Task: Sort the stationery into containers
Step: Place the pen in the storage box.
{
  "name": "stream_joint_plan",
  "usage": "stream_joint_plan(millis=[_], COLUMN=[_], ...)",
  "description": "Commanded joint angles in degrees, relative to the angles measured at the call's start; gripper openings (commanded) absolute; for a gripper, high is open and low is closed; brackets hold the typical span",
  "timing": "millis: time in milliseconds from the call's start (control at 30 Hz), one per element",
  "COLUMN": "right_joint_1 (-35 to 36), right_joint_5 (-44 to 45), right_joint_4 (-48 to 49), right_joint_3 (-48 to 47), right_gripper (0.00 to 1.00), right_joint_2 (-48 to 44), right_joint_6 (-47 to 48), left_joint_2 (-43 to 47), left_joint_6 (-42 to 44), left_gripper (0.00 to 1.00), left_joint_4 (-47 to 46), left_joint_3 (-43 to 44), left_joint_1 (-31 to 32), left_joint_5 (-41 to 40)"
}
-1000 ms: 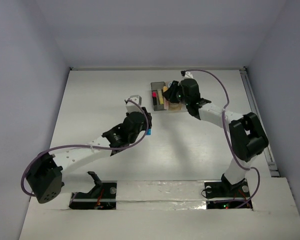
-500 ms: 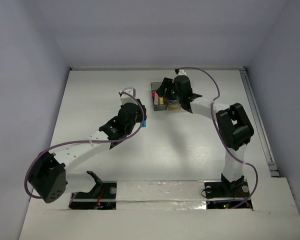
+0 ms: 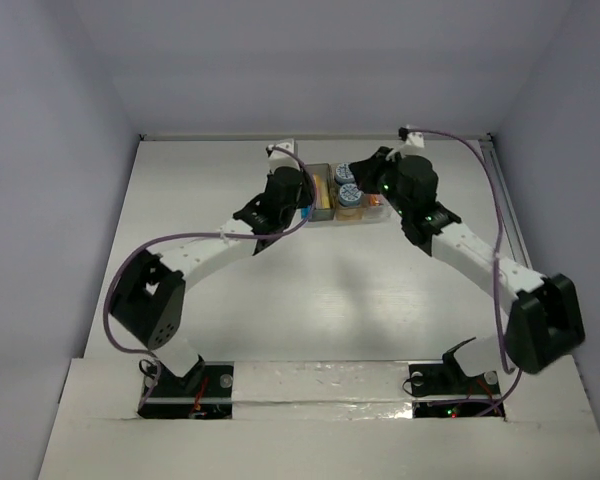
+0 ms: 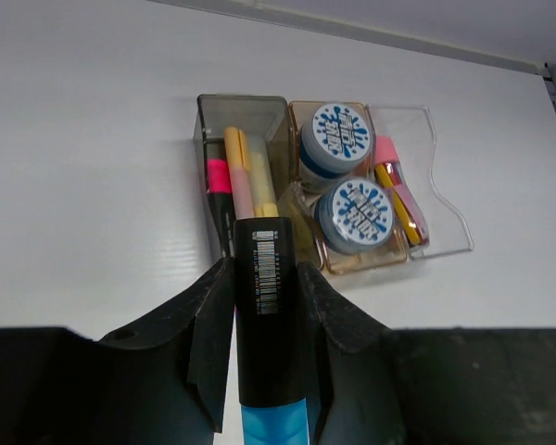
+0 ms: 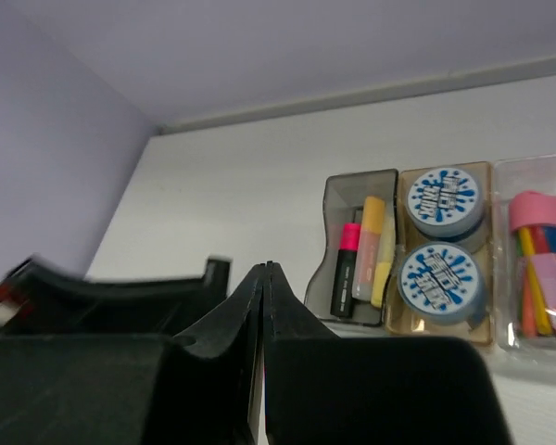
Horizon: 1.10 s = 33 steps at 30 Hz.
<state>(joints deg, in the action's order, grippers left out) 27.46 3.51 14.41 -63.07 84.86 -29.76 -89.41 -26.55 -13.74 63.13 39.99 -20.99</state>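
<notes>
My left gripper [image 4: 264, 269] is shut on a blue highlighter [image 4: 267, 306] with a black barcoded body, just in front of the dark grey bin [image 4: 204, 116]. That bin holds pink-black [image 4: 219, 178], orange [image 4: 235, 167] and yellow [image 4: 262, 185] highlighters. The amber bin [image 4: 308, 250] holds two blue-and-white discs [image 4: 339, 132] [image 4: 356, 209]. The clear bin [image 4: 445, 222] holds a pink-capped tube [image 4: 386, 150] and small coloured items. My right gripper [image 5: 264, 278] is shut and empty, above and near the bins [image 3: 325, 205]. In the top view it [image 3: 365, 168] hangs by the discs.
The joined bins stand at the far middle of the white table [image 3: 380, 280], close to the back wall. A metal rail [image 3: 510, 220] runs along the table's right edge. The left arm [image 3: 200, 250] stretches diagonally across the left half.
My left gripper has carried the blue highlighter forward and right to the dark grey bin. My right gripper has drawn back from over the bins toward the right.
</notes>
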Motion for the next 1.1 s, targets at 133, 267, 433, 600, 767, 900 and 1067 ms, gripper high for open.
stream_joint_plan(millis=[133, 267, 433, 600, 767, 900, 1067], right_joint_1=[0.40, 0.40, 0.40, 0.40, 0.40, 0.40, 0.40], right_joint_5=[4.84, 6.42, 5.99, 5.90, 5.98, 5.72, 6.25], right_joint_4=[1.41, -3.15, -7.29, -9.93, -9.85, -10.37, -13.35], right_joint_3=[17.70, 23.07, 25.54, 26.24, 26.68, 25.89, 24.40], right_gripper=[0.05, 0.06, 0.08, 0.10, 0.18, 0.22, 0.23], right_joint_2=[-18.66, -27.45, -35.36, -37.49, -37.14, -36.52, -39.24], right_joint_6=[-2.50, -1.53, 0.31, 1.19, 1.72, 2.16, 2.42], left_joint_2=[-12.80, -21.57, -27.04, -30.39, -25.92, -19.85, -8.26], left_joint_6=[3.43, 4.57, 5.10, 6.33, 6.15, 6.51, 5.72], left_gripper=[0.01, 0.01, 0.05, 0.32, 0.64, 0.69, 0.69], left_joint_4=[-5.69, -4.46, -4.10, -1.82, -3.13, -6.47, -10.16], left_joint_3=[13.05, 21.04, 25.54, 29.59, 26.27, 22.30, 13.19], left_joint_1=[-2.11, -3.16, -3.69, -3.69, -3.69, -3.69, -2.55], left_joint_5=[2.36, 1.74, 1.31, 1.92, 2.54, 3.06, 4.99])
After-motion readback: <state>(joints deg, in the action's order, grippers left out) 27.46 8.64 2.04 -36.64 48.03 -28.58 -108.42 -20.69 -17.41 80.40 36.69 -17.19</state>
